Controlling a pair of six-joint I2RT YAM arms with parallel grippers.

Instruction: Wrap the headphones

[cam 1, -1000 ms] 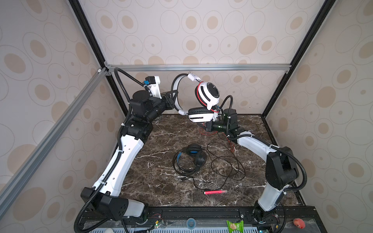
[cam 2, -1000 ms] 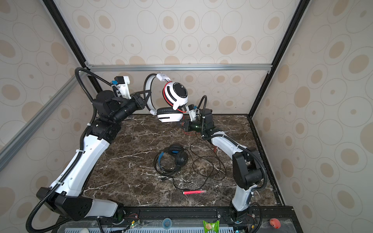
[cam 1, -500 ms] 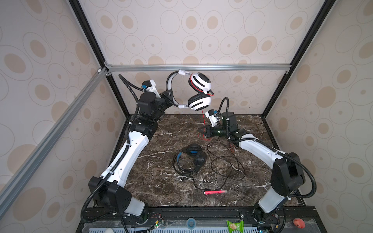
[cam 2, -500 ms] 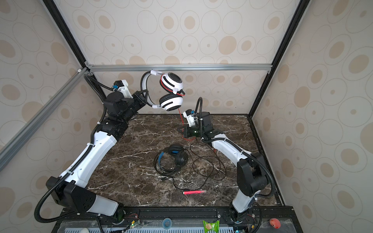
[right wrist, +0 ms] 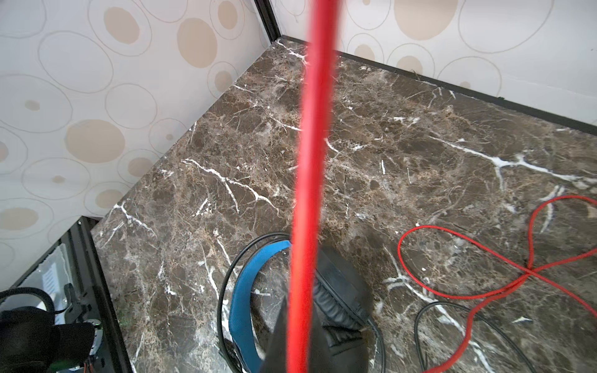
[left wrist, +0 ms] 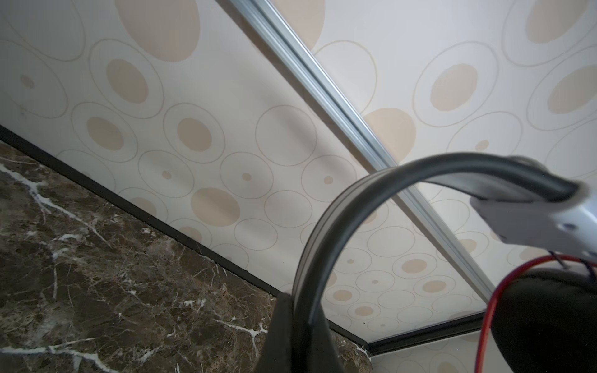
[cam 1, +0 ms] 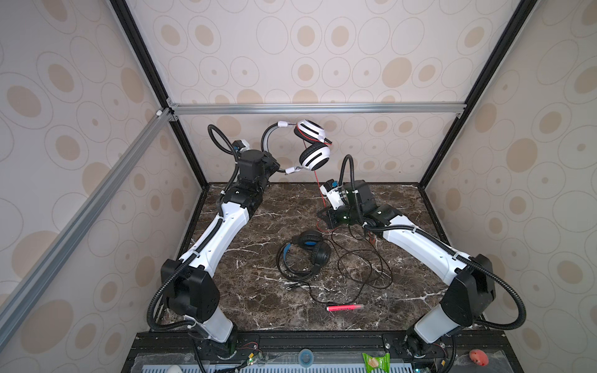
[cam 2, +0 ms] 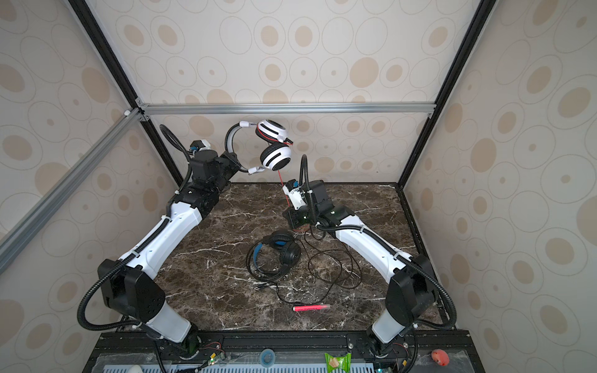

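Between my left fingers (left wrist: 279, 336) sits the grey band (left wrist: 323, 245) of the white headset (cam 1: 315, 156); the left gripper (cam 1: 278, 168) is clamped tight on it. My right gripper (right wrist: 297, 352) is closed on the red cord (right wrist: 315, 129), which runs straight from the lower cup down to that grip. The rest of the red slack lies in crossed loops on the table (cam 1: 258, 290), near the black cord (cam 1: 365, 268). The black headset (cam 1: 310, 252) lies flat mid-table, well below my right gripper and not held. The pen (cam 1: 344, 306) lies nearer the front edge.

Risk findings: the cord looks taut between my two grips. Pulling them further apart would load the cord where it enters the cup, or drag it through the right-hand grip. The band is pinched at one narrow spot, so the cups may swing and twist the wrap. The slack could snag the black cord and tow that headset.

Pose: my left arm is stretched up and back, wrist raised, holding the headset aloft close to the rear wall. My right arm reaches toward centre, wrist tipped down well above the table.
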